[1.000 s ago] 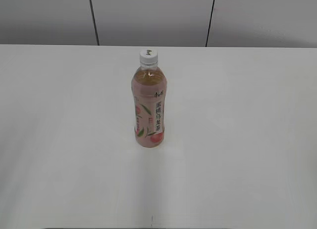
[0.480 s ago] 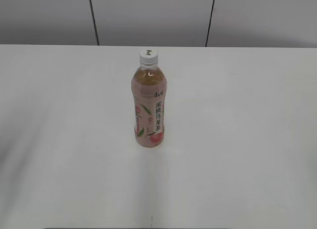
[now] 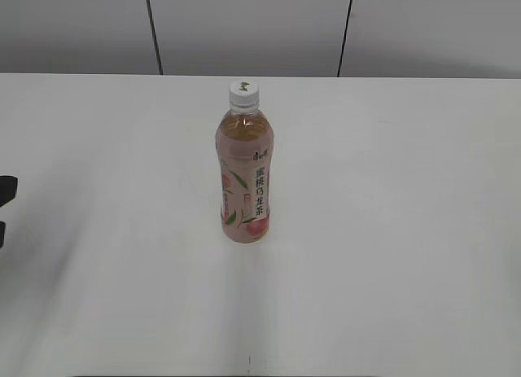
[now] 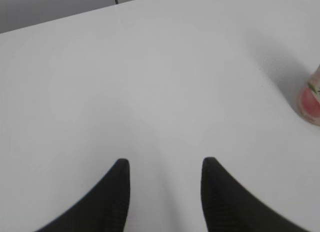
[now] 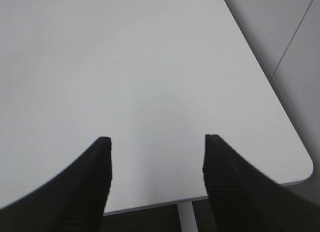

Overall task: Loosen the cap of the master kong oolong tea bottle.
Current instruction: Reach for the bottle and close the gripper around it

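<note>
The master kong oolong tea bottle [image 3: 245, 177] stands upright mid-table, clear plastic with amber tea and a pink peach label. Its white cap [image 3: 244, 90] with a small dark mark sits on the neck. Only the bottle's pink base [image 4: 310, 99] shows at the right edge of the left wrist view. My left gripper [image 4: 162, 164] is open and empty over bare table, well to the left of the bottle; its dark tips just show at the left edge of the exterior view [image 3: 5, 210]. My right gripper [image 5: 156, 141] is open and empty near the table's corner, out of the exterior view.
The white table [image 3: 391, 230] carries only the bottle. A grey panelled wall [image 3: 252, 27] runs behind its far edge. The right wrist view shows the table's rounded corner [image 5: 300, 162] and dark floor below it.
The left gripper's tips have come into the exterior view at the left edge. The bottle has not moved.
</note>
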### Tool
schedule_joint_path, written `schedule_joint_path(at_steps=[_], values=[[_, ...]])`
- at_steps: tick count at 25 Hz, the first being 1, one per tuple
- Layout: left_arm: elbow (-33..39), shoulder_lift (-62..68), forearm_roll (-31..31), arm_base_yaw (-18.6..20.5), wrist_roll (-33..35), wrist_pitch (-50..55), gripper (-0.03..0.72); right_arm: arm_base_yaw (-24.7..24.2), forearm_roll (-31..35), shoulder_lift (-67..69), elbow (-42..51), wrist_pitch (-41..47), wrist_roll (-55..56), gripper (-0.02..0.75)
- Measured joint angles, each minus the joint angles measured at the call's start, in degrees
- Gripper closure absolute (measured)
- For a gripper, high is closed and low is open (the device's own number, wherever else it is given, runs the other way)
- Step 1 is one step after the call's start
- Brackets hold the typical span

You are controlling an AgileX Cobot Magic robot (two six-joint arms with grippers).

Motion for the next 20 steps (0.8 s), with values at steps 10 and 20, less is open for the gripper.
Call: schedule_joint_path(at_steps=[10,20], values=[[-0.59,7.41,4.04,-14.56,0.04,-8.22,0.365,0.0,0.29,0.0,0.0,0.0,0.05,0.297],[-4.39,16.86,9.91,-17.81,-0.67,-10.37,0.305,0.0,0.56,0.0,0.0,0.0,0.05,0.297]])
